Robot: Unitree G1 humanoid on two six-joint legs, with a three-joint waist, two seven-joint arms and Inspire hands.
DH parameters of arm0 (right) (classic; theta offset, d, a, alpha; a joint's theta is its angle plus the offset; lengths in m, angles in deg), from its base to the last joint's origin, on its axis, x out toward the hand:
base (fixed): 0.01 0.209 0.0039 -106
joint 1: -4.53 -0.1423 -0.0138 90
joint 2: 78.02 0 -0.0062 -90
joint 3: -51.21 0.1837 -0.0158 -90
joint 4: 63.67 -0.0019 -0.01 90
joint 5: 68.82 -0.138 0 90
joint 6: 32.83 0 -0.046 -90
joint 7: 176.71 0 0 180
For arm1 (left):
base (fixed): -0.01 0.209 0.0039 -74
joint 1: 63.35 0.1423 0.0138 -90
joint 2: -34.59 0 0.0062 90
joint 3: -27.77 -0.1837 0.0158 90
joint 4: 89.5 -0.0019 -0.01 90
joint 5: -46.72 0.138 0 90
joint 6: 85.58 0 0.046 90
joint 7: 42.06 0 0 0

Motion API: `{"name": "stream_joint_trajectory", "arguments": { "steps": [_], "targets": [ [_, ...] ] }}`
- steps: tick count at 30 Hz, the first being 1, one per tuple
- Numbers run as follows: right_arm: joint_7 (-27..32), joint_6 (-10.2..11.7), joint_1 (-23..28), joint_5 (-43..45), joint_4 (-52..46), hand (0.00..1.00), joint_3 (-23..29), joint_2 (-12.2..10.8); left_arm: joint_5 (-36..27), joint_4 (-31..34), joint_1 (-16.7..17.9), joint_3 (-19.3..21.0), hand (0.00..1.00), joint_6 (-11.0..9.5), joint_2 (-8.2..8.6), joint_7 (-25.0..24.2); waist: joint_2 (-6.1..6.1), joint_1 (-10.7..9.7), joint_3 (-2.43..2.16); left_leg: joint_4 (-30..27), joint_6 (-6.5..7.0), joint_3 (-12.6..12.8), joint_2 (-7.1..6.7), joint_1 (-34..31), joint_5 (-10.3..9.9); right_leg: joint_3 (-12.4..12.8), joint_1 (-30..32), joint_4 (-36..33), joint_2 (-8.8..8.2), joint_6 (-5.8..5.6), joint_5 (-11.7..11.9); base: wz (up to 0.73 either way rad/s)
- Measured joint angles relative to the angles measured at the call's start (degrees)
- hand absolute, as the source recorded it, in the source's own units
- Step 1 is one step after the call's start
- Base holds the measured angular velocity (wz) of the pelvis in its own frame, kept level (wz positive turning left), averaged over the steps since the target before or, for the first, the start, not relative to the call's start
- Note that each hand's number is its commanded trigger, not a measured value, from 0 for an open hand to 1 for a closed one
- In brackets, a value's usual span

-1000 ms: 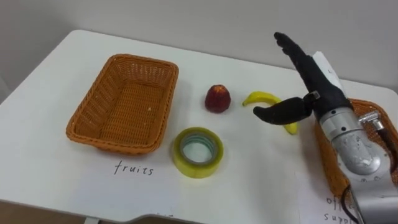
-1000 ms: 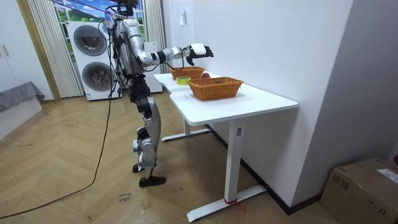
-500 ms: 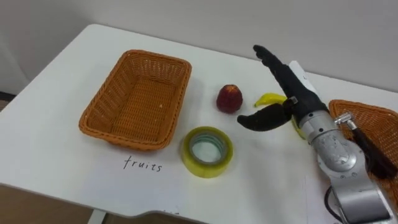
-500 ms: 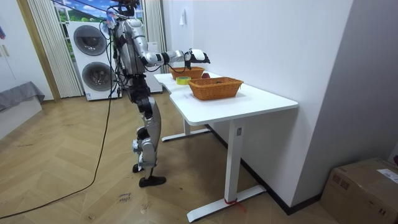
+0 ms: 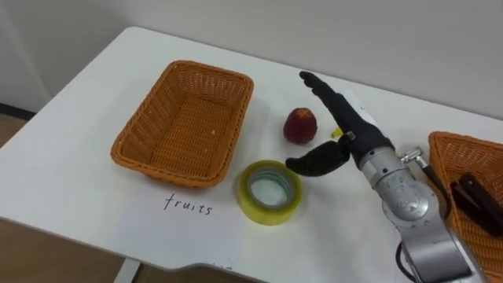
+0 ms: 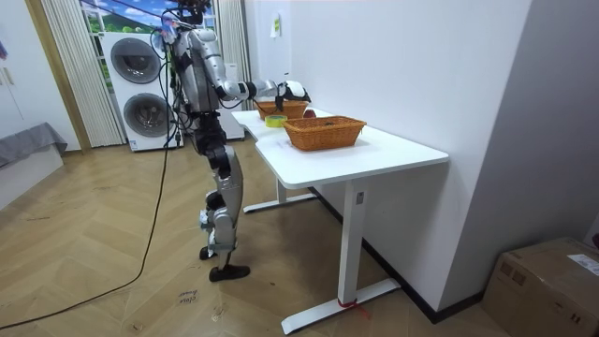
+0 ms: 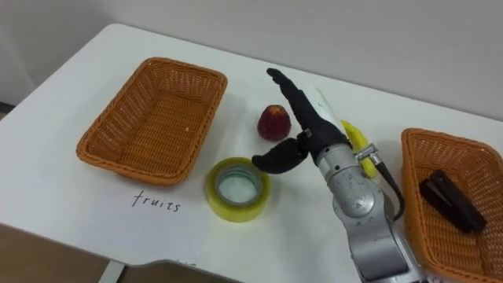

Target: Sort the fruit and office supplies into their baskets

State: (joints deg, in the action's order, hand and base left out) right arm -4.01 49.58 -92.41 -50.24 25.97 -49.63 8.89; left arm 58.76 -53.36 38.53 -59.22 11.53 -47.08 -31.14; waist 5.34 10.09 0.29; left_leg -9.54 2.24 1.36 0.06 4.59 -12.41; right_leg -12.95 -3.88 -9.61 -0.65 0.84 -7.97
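Observation:
A red fruit [image 5: 300,126] lies mid-table, right of the empty wicker basket [image 5: 189,118]. My right hand [image 5: 354,135] hovers open just right of the fruit, fingers straight and pointing to the far edge, thumb spread low toward the yellow tape roll [image 5: 269,191]. Behind the hand's wrist lies a banana [image 7: 355,137], mostly covered. At the right stands a second wicker basket [image 7: 464,157] holding a dark stapler [image 7: 446,201]. In the room view I stand at the table's far end, right hand [image 6: 292,91] reaching over it.
The white table [image 5: 78,196] has a handwritten label in front of the left basket, and its front edge runs close below the tape roll. A wall stands behind the far edge. Washing machines [image 6: 140,84] stand behind me.
My right hand has swung left from over the banana to just beside the red fruit. The eye view has shifted as well. Fruit, tape and baskets stay put.

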Motion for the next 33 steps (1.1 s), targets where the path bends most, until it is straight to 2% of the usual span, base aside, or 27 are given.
{"name": "stream_joint_trajectory", "arguments": {
  "steps": [4, 14, 26, 33],
  "targets": [
    [0.0, 0.0, 0.0, 0.0, 1.0, 0.0, -1.6, -0.2, 0.0, 0.0, 0.1, 0.0, 0.0, 0.0, -0.05, -0.2, 0.01, 0.4, 0.04, 0.0, 0.0, 0.0, 0.02, 0.0, 0.0, 0.0, 0.0, 0.0, 0.0, -0.01, 0.0, 0.0],
    [-0.1, 0.0, -0.7, 0.5, 1.8, 0.0, -1.6, -1.8, 0.0, 0.0, 0.1, 0.0, 0.0, 0.1, 0.0, -1.0, 0.08, 1.2, 0.09, 0.0, 0.0, -0.6, -0.01, -0.2, 0.0, -1.4, 0.0, 0.0, -0.13, -0.02, 0.0, 0.02],
    [-0.9, -0.2, -0.7, 0.8, 2.0, 0.0, -3.8, -1.8, 0.0, 0.0, -0.4, 0.0, 0.0, 1.1, 0.07, -1.8, -0.45, 1.2, 0.44, -0.1, 0.01, -1.3, -0.11, -0.5, 0.0, -1.6, 0.0, 0.0, -0.18, -0.03, 0.0, 0.02],
    [-1.5, -1.2, -0.7, 1.3, 2.0, 0.0, -3.8, -1.8, 0.0, 0.0, -0.9, -0.2, 0.0, 1.2, 0.09, -2.4, -0.76, 1.2, 0.56, -0.1, 0.12, -1.7, -0.57, -0.7, 0.1, -1.6, 0.1, 0.1, -0.33, -0.14, -0.1, 0.03]
  ]
}}
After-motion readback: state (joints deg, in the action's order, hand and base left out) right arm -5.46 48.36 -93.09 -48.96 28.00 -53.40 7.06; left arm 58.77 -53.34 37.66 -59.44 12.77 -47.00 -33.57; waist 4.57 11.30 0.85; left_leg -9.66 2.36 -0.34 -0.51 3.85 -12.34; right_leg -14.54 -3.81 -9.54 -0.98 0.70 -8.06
